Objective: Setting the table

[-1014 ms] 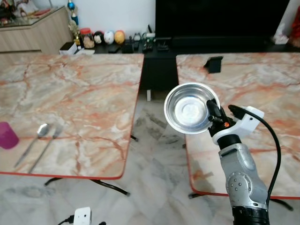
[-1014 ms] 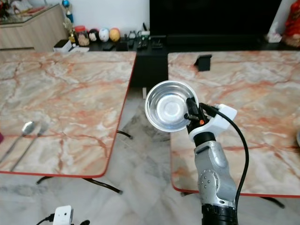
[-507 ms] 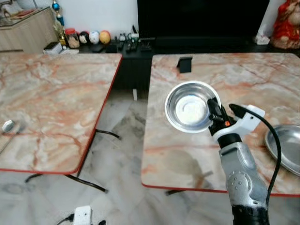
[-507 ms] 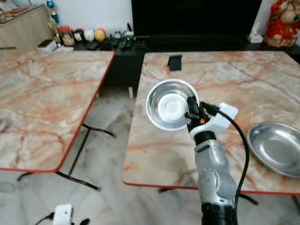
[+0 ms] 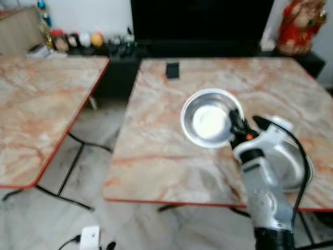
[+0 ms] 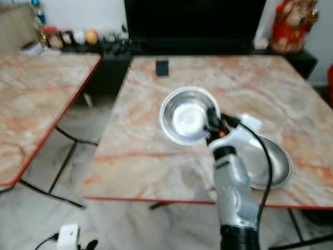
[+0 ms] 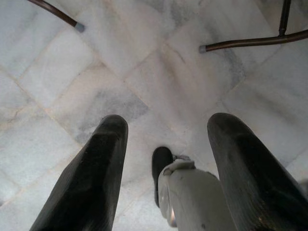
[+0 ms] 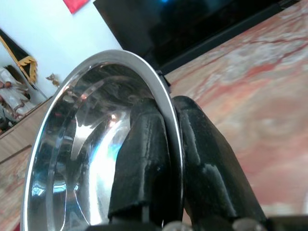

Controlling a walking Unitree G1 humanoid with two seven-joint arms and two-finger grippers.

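A shiny steel bowl (image 5: pixel 207 119) is held up in front of me, tilted with its inside facing me. My right gripper (image 5: pixel 237 125) is shut on its rim; in the right wrist view the two black fingers (image 8: pixel 154 154) pinch the steel bowl (image 8: pixel 72 163) by that rim. Below and behind my right arm, a flat steel plate (image 6: pixel 268 161) lies on the right marble table (image 5: pixel 156 151), partly hidden by the arm. My left gripper (image 7: pixel 163 159) hangs open above the tiled floor.
A second marble table (image 5: pixel 36 109) stands to the left, with a gap of floor between the two. A small black object (image 5: pixel 172 70) rests at the right table's far edge. A dark cabinet and a red figure (image 5: pixel 296 26) stand behind.
The whole view has swung to the right: the right table now lies in front of me and the steel plate has come into view. The bowl stays gripped the same way.
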